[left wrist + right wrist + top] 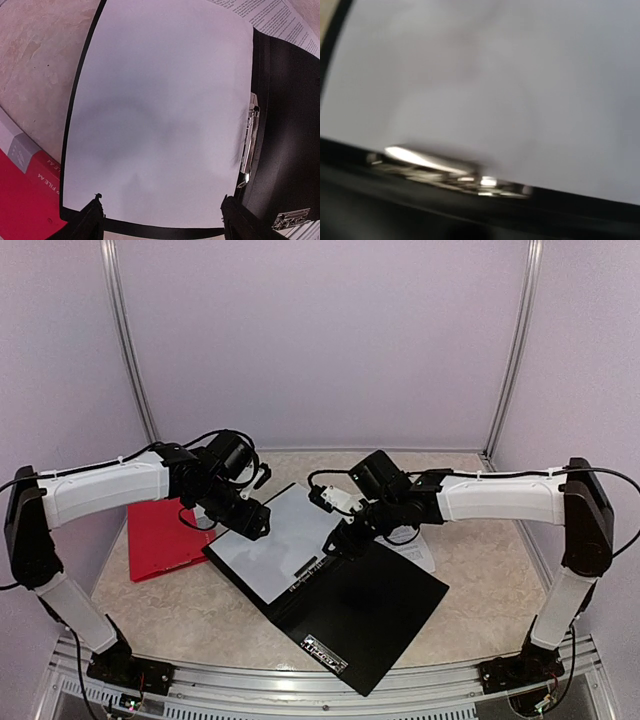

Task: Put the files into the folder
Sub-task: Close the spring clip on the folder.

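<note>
The left claw [162, 221] is released, its two fingertips [94, 220] spread wide with nothing between them. It hangs low over the near edge of a blank white sheet [160, 110]. That arm reaches in from the left, wrist bent down. The sheet lies flat on the left half of the open black folder [370, 615], its far side running up to the metal clip [249, 137] at the spine.

The right claw [338, 540] hangs over the clip from the other side. Its wrist view is blurred and shows no fingers, so I cannot tell whether it is released or clenched.

A printed sheet [280, 20] lies beyond the folder, partly under it and under the right arm. A red folder [165, 540] lies on the bench [180, 610] to the left, partly hidden by the left arm.
</note>
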`<state>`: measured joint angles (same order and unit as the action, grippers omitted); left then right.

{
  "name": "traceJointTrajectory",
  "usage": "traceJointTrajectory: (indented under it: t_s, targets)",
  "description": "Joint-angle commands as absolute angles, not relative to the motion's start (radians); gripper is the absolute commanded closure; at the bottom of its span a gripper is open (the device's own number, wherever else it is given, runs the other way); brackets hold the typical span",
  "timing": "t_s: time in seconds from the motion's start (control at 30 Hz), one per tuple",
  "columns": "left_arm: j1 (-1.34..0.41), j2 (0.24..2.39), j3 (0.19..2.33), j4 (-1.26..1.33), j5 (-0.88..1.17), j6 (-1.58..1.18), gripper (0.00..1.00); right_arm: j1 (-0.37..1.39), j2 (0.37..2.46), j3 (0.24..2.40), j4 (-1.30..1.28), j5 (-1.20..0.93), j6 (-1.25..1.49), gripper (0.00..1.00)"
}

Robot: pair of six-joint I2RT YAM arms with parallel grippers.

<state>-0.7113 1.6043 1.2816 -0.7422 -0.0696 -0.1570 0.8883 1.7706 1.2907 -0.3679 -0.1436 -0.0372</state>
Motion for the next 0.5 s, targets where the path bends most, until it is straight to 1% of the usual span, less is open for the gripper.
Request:
traceJointTrajectory:
  t_s: [0.0,0.13,0.47]
  targets:
    - [-0.693,1.541,1.202,-0.623,0.061,-0.344,0.22,0.97,1.754,1.273,-0.364,-0.108,-0.03,0.38]
    - [-0.646,1.512,1.116,-0.548,0.187,-0.434,0.22,1.029,1.799,1.313,-0.416,-0.07,-0.047,0.39]
    - [-0.583,1.537,1.021,-0.49,0.287,-0.504,0.21,1.05,1.87,1.362,-0.422,-0.106,-0.038,0.4]
